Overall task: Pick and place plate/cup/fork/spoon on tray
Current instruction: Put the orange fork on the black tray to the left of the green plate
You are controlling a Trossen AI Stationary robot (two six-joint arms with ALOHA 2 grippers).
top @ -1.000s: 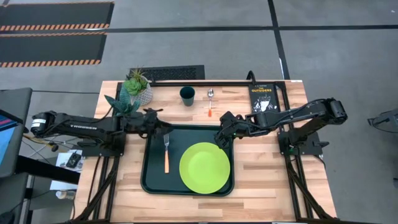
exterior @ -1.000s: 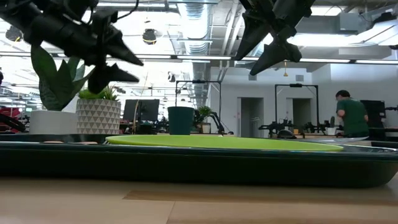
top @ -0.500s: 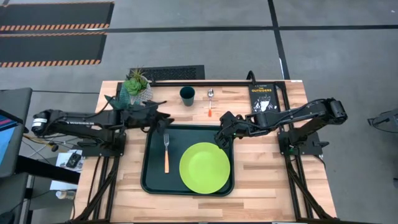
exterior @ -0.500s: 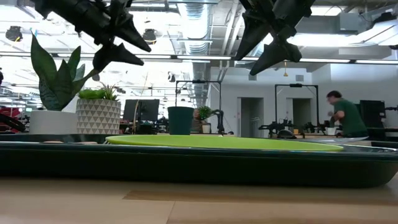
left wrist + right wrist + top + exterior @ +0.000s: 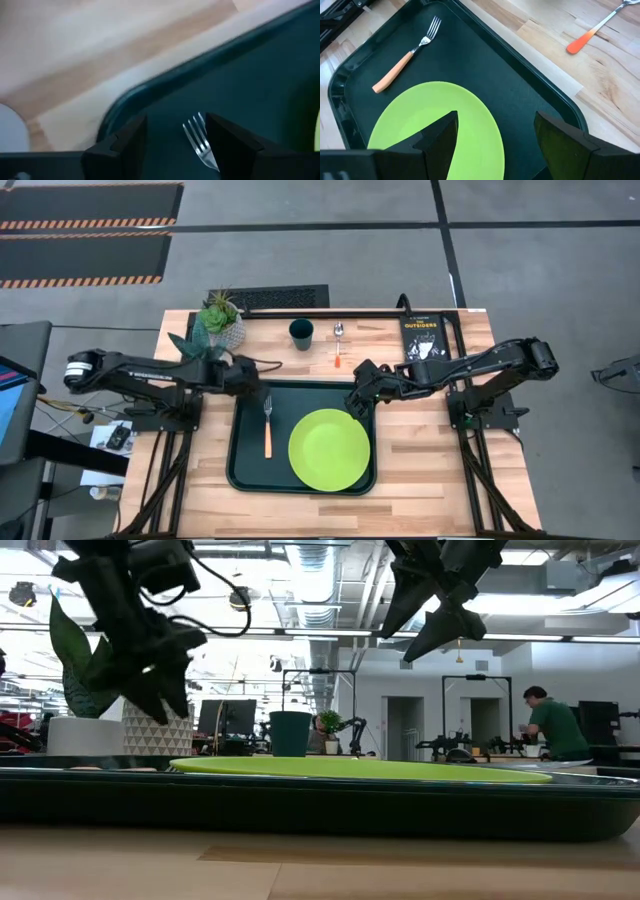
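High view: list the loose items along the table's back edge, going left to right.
Potted plant → cup → spoon → black book.

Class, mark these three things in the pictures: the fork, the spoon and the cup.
fork [image 5: 267, 427], high view, on the orange handle, lying in the tray.
spoon [image 5: 338, 330], high view, on the silver bowl, on the table beyond the tray.
cup [image 5: 290, 734], low view, on the cup's side wall.
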